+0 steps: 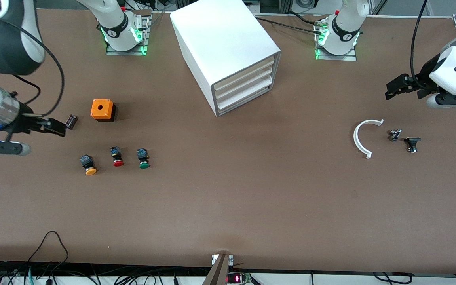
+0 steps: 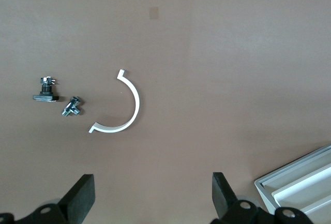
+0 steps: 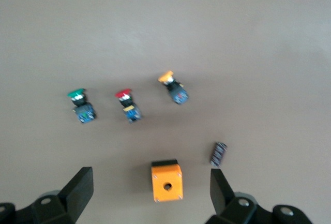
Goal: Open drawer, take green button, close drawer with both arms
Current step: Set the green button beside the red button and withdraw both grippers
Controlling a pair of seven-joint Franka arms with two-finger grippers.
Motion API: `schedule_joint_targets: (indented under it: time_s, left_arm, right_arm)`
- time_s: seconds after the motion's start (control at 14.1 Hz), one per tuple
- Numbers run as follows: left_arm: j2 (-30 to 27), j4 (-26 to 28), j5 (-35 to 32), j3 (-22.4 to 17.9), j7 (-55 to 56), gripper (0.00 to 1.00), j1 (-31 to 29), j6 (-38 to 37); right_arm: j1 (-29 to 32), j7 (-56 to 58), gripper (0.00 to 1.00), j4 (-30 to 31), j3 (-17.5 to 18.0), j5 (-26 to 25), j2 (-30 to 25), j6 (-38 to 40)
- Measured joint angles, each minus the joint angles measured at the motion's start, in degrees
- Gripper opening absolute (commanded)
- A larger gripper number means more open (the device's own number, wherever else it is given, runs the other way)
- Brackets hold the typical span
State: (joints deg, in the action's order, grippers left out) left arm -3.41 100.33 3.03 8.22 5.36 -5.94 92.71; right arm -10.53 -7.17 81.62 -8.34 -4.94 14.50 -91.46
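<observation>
3 buttons in a row, green button (image 1: 144,158) nearest cabinet (image 1: 228,51), drawer (image 1: 244,98) seemingly shut, left claw (image 2: 152,198) and right claw (image 3: 151,195) spread

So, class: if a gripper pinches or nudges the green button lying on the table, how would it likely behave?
The green button lies on its side, its round cap wider than its body, so a nudge would probably roll it in an arc. It looks small and rigid, likely light. The smooth cap may slip; the blocky body seems the safer place to pinch.

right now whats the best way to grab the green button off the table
Take the green button by its black-and-blue body, coming straight down from above. It lies on its side with the round cap toward the front camera; the boxy body probably gives the fingers flatter sides. The red button lies beside it, apart.
</observation>
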Motion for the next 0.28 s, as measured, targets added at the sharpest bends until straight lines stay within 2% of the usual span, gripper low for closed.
schedule_joint_targets:
  time_s: [0.28]
  left_arm:
    - [0.3, -0.7, 0.0, -0.1, 0.0, 1.00, 0.1, -0.1]
  right_arm:
    - [0.8, 0.0, 1.00, 1.1, -3.2, 0.0, -3.6, 2.2]
